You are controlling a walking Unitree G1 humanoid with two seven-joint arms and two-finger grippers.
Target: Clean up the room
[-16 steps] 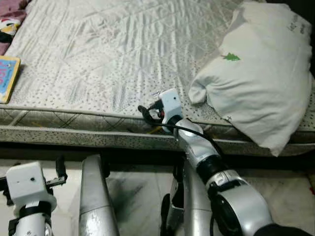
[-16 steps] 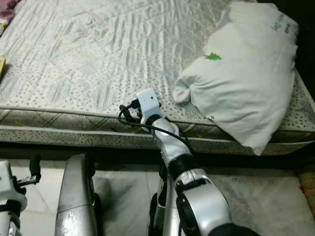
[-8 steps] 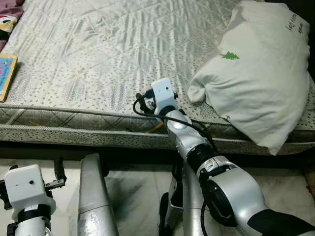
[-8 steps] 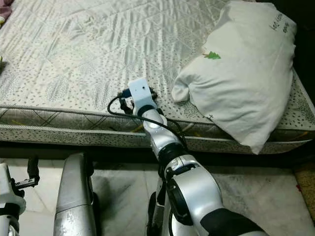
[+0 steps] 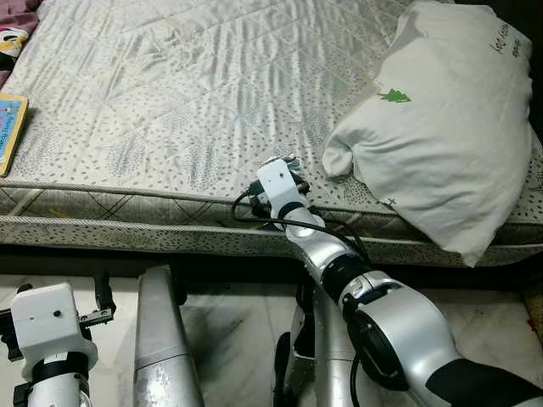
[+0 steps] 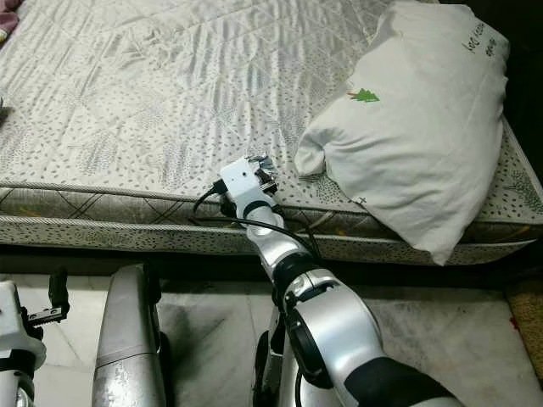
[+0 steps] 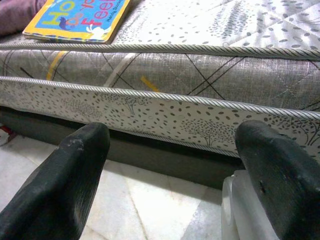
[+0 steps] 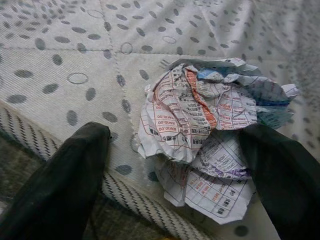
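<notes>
Right gripper (image 8: pixel 175 170) is out over the near edge of the grey-patterned quilted mattress (image 5: pixel 170 93), and its jaws stand wide apart with the crumpled ball of printed paper (image 8: pixel 210 125) sitting between them, slightly toward one finger, whose tip looks to be just touching the wad's flattened flap. The other finger (image 8: pixel 65 175) is well clear of the paper, hanging past the piped mattress edge. Nothing gripped yet. That wide spread makes sense: the wad is bulky and irregular, so the jaws need room to straddle it before squeezing.

The paper lies right at the bed's edge, just ahead of the jaws, which is why the arm reaches in low and almost level from the floor side. Near the jaws, off to the outer side, slumps the big white pillow with a small green tree print (image 5: pixel 441 119); it is apart from the paper and should not get in the way.

Left gripper (image 7: pixel 165 175) hangs low beside the bed frame, jaws open and holding nothing, facing the mattress side; a colourful children's board book (image 7: pixel 80 17) lies on the bed above and beyond those jaws.

My read: closing on the paper comes next, and a thin flap could slip out.
</notes>
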